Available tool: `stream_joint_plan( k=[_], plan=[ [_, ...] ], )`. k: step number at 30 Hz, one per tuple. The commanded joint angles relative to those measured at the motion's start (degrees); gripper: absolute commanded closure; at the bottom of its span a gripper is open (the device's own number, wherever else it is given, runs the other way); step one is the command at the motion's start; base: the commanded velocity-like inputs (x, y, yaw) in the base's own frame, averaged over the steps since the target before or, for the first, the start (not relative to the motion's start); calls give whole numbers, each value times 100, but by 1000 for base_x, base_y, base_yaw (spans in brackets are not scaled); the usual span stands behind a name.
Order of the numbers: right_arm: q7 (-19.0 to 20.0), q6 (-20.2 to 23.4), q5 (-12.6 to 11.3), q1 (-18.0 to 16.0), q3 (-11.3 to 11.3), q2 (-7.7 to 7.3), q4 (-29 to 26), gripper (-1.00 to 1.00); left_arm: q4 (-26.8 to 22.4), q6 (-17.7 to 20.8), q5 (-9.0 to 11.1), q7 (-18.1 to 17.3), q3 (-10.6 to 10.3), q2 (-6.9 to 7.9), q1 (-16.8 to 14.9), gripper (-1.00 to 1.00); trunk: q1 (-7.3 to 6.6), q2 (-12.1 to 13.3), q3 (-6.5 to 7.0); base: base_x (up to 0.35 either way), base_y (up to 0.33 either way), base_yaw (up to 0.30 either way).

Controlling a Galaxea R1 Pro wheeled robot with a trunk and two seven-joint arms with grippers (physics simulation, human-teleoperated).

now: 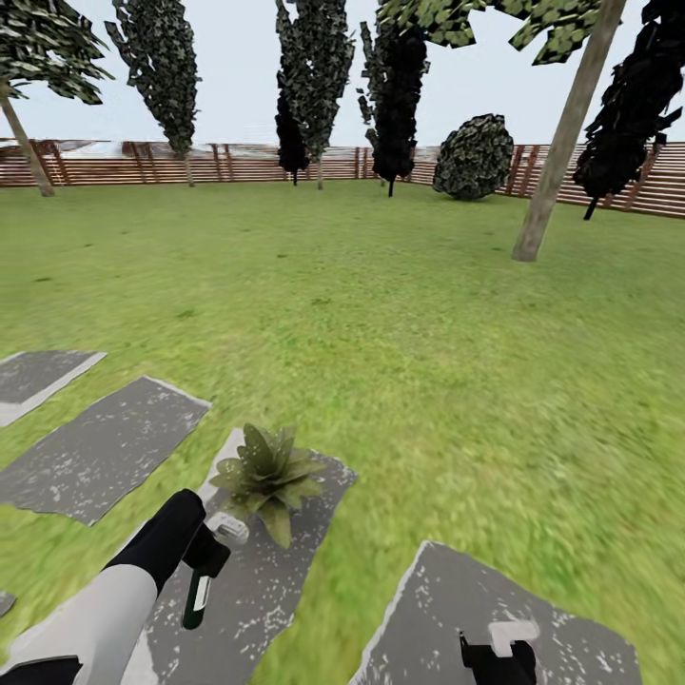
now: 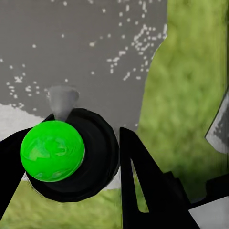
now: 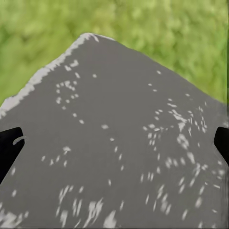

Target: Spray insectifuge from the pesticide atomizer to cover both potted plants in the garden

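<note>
Head view over garden lawn [image 1: 400, 314]: green grass, grey stepping stones at 6 to 9 o'clock, brown slat fence [image 1: 190, 162] across 12 o'clock with dark trees and a round shrub [image 1: 473, 157] before it, leaning pale trunk [image 1: 561, 143] at 1 o'clock. One potted plant [image 1: 268, 476], low rosette of pointed green leaves, on a long grey stone [image 1: 257, 590] near 6 o'clock; pot itself hidden under leaves. Left gripper [image 1: 211, 550] at 7 o'clock, just beside the plant's near edge, clamped on pesticide atomizer [image 1: 200, 590]: dark green bottle hanging below, pale head near the leaves. In left wrist view, bright green round end of atomizer [image 2: 52, 150] seated in black ring between dark fingers [image 2: 143, 186], grey stone and grass behind. Right gripper [image 1: 497, 656] at 5 o'clock over a separate stone [image 1: 571, 628], well apart from the plant. In right wrist view, black fingertips [image 3: 9, 148] at opposite frame edges, jaws wide apart, nothing between, speckled grey stone [image 3: 119, 143] below and grass beyond.
</note>
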Motion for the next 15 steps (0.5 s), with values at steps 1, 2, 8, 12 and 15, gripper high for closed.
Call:
stream_joint_plan(
  k=[1, 2, 8, 12, 15],
  plan=[
    [-10, -18, 60, -1, -41, 3, 5, -100, -8, 13, -64, -57, 25, -5, -3, 100, 0, -2, -5, 90, -275, 28],
    [-10, -19, 60, -1, -41, 3, 5, -100, -8, 13, -66, -57, 24, -6, -1, 100, 0, -2, -5, 94, -275, 18],
    [-10, -18, 60, -4, -41, 2, 4, -100, 37, -22, -63, -39, 27, -31, 24, 100, 0, -2, -5, 101, -275, 4],
    [-10, -18, 60, -2, -41, 3, 4, -100, 47, -67, -11, -20, 76, -19, 41, 100, 0, -2, -5, 112, -275, 60],
    [-10, -18, 60, 0, -41, 3, 6, -100, 52, -71, -8, 1, 92, -8, 67, 100, 0, -2, -5, 112, -250, 214]
  ],
)
